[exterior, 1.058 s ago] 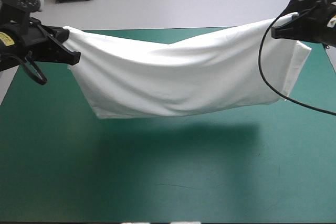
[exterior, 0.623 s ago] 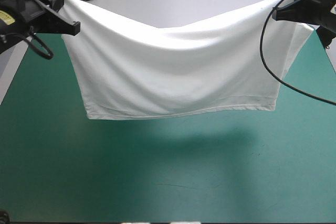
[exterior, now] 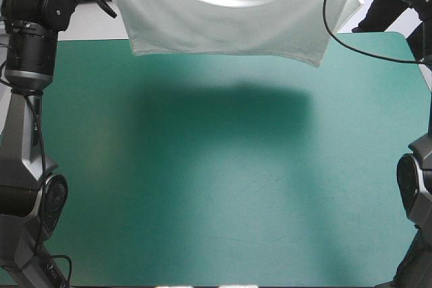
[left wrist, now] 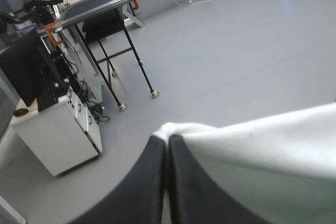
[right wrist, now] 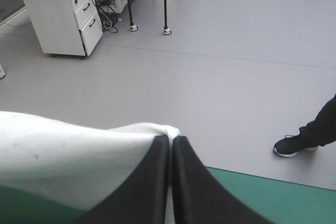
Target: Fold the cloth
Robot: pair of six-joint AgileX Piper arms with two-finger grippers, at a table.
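High view: the cloth hangs above the far edge of the table (exterior: 216, 200), with the left gripper (left wrist: 167, 140) and right gripper (right wrist: 171, 140) each clamped on a top corner. It looks like all the folding is yet to do.

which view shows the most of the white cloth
High view: the white cloth hangs spread wide, its lower hem and side edges showing above the teal-green table. Each wrist view shows only the corner pinched by the left gripper or right gripper.

I see the teal-green cover (exterior: 223, 220) filling most of my high view, its far edge near the top. A broad dark shadow (exterior: 223, 109) sits across its far half, soft-edged. Faint scuff lines (exterior: 223, 237) on the near half. My right wrist view catches a strip of the same cover.
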